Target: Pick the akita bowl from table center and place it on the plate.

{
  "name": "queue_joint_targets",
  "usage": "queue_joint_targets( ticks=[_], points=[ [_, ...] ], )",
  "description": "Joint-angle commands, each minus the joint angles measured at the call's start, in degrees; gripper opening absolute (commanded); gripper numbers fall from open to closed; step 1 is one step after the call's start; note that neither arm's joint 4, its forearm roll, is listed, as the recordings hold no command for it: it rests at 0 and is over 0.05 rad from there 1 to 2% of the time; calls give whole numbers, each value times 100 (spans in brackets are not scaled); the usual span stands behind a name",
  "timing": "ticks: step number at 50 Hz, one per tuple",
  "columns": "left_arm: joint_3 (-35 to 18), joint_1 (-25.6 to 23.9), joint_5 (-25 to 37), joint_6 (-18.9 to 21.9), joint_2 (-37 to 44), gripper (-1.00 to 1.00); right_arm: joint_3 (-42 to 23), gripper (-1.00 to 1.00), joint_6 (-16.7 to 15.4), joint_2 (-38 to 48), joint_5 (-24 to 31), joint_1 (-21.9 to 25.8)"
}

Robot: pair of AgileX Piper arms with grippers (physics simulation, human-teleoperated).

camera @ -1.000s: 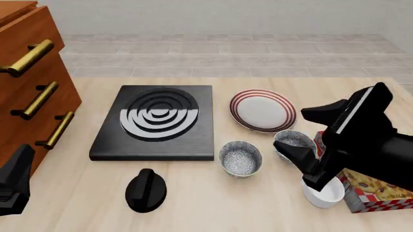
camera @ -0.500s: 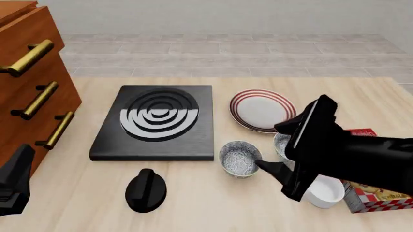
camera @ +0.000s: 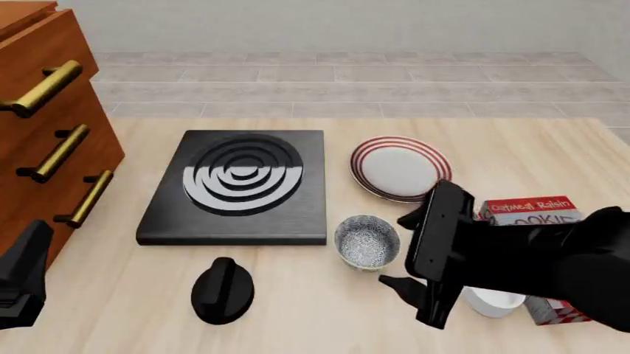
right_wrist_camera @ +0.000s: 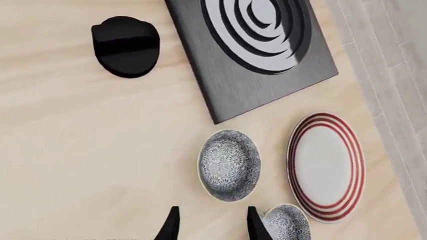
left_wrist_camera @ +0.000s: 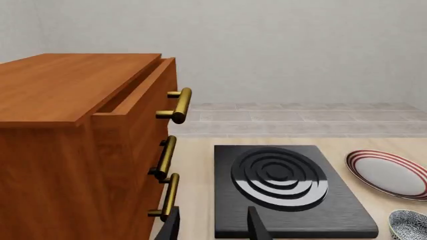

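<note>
Bowl first: the akita bowl sits on the table just in front of the plate, beside the stove slab. Right gripper hovers near it, jaws apart, empty. Left gripper is parted too, by the drawer cabinet.

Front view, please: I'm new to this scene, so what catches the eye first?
The bulky black right arm fills the near right, its claw hanging just beside the akita bowl at table centre. Behind them lie the red-ringed plate and black stove slab.
</note>
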Motion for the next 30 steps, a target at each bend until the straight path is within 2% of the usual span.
queue_joint_targets(
  ticks=[1,5,7,8,10,15,16,17,18,24,30],
  points=[
    [0,1,0,-1,-1,100,42,100,-237,313,-140,-14],
    [0,-2,0,0,2,100,113,100,-308,483,-322,-42],
    [0,0,0,-1,4,100,276,100,-533,669,-598,-189],
    [0,-1,0,-1,-1,100,273,100,-504,695,-627,-167],
    [0,1,0,-1,1,100,241,100,-412,737,-601,-50],
    [0,0,0,-1,2,100,237,100,-473,839,-649,-15],
    [0,0,0,0,0,100,272,100,-638,740,-670,30],
    [0,0,0,-1,0,100,232,100,-590,805,-651,14],
    [0,1,0,-1,-2,100,316,100,-788,896,-781,55],
    [0,-1,0,0,-2,100,336,100,-993,1088,-927,-30],
    [0,0,0,-1,0,100,243,100,-1005,1202,-844,-61]
  ],
)
